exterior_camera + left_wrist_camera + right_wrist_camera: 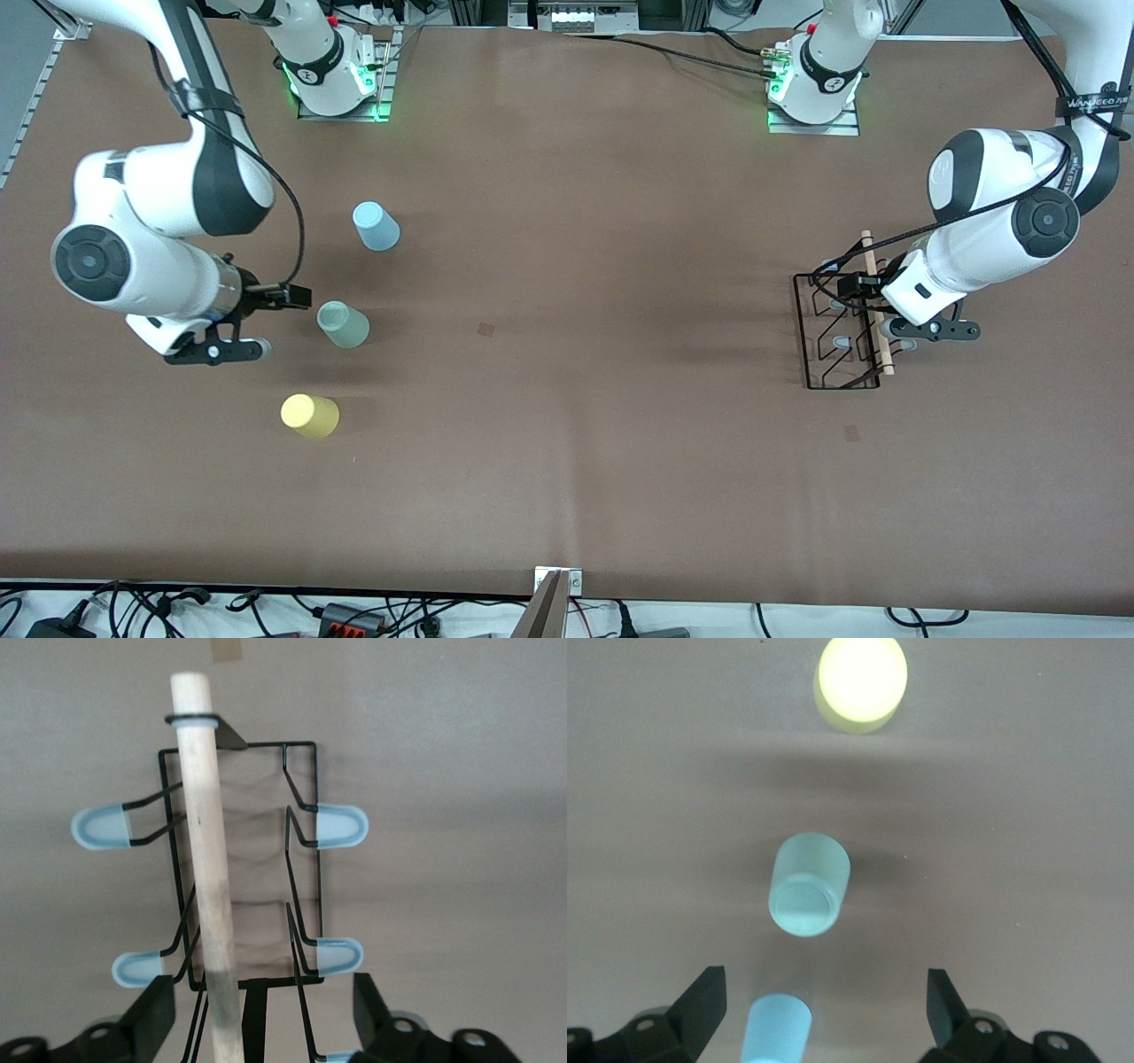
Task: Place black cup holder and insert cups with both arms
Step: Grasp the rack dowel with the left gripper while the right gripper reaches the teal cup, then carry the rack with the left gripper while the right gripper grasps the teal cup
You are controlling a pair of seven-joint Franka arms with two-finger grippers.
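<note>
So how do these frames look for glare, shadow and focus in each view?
Front view: even lighting, sharp, soft shadows beside the cups and the black cup holder. Right wrist view: the yellow cup is blown out by glare, and the mint cup and blue cup look soft. Left wrist view: the wooden handle darkens near the left gripper.

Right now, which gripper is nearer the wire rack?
Left. The left gripper is right over the rack, jaws either side of its wooden handle. The right gripper is at the other end of the table, beside the green cup.
</note>
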